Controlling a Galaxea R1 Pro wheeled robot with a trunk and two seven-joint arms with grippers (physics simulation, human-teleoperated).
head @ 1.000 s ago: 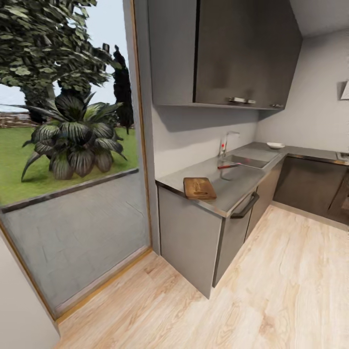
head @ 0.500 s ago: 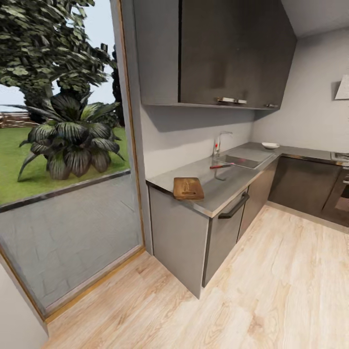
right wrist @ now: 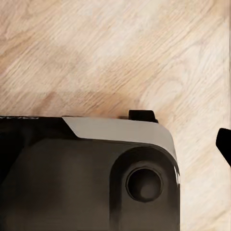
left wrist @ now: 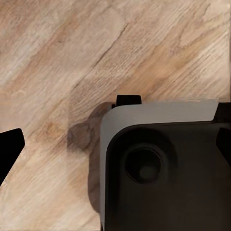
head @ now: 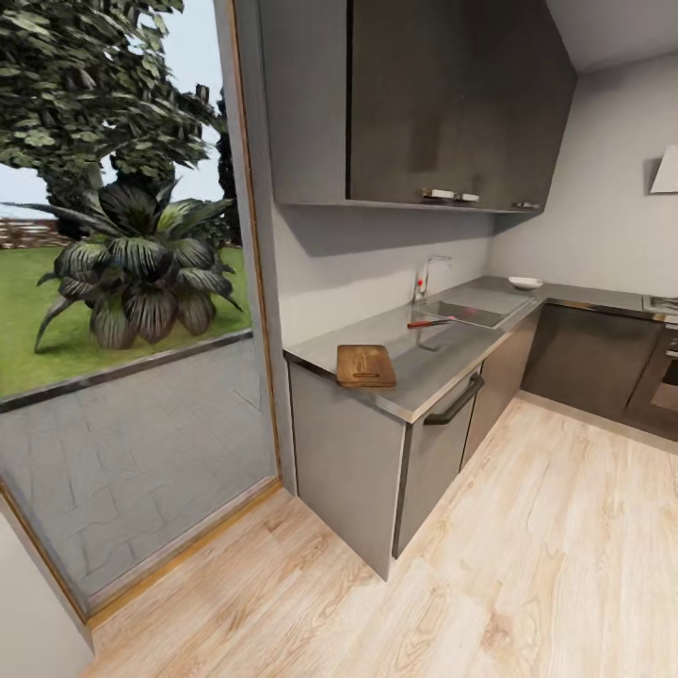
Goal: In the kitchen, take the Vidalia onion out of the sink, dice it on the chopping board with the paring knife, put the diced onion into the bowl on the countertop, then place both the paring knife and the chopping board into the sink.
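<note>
A kitchen with pale wood flooring (head: 527, 565) and a glossy grey L-shaped countertop (head: 424, 372) is seen from the head camera.

The chopping board (head: 365, 364) lies flat near the counter's end, well short of the sink (head: 466, 312). The paring knife (head: 429, 323) rests just beside the sink; the white bowl (head: 525, 282) sits beyond it. The onion cannot be made out. How far either gripper's fingers are parted cannot be told.
</note>
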